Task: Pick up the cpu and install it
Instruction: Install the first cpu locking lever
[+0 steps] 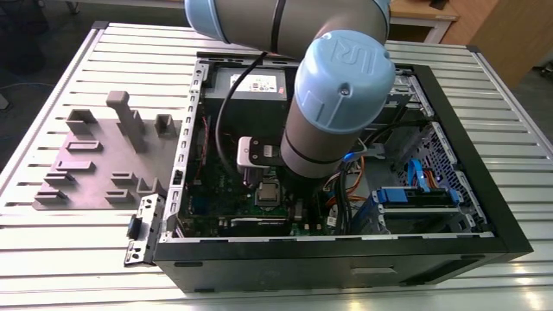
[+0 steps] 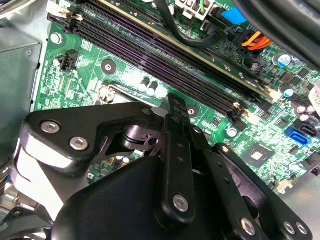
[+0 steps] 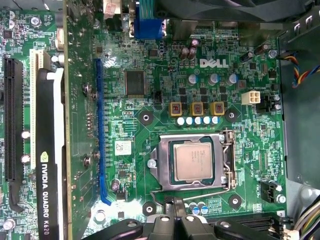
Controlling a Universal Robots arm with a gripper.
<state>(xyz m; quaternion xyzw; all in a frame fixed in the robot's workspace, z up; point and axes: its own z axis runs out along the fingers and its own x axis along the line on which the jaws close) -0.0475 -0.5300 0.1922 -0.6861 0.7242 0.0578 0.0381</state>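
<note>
- One small flat square cpu with a silvery metal top (image 3: 193,160) lies in the first wrist view, seated inside one rectangular silver socket frame (image 3: 194,141) on the green motherboard (image 3: 165,60).
- The socket frame is open around the cpu, and one thin metal lever (image 3: 229,159) runs along one side of it.
- Near the socket I count three square components with gold tops (image 3: 196,108) in a row, and one white four-pin connector (image 3: 252,97).
- One black graphics card (image 3: 50,165) stands beside one long blue slot (image 3: 99,130) in the same view.
- In the second wrist view, four long dark memory slots (image 2: 170,75) cross the board, with black cables (image 2: 185,30) above them.
- The black gripper (image 3: 175,210) hangs just beside the socket edge in the first wrist view; its linkage (image 2: 175,165) covers much of the second wrist view.
- The fingers are together, and no part is visibly held by them.
- In the exterior view, the one grey and light blue robot arm (image 1: 333,110) reaches down steeply into the one open black computer case (image 1: 346,259), with the wrist low over the board.
- The case lies on its side on a ribbed metal table (image 1: 78,240).
- One grey holder plate with raised blocks (image 1: 95,162) rests on the table, on the exterior view's left of the case.
</note>
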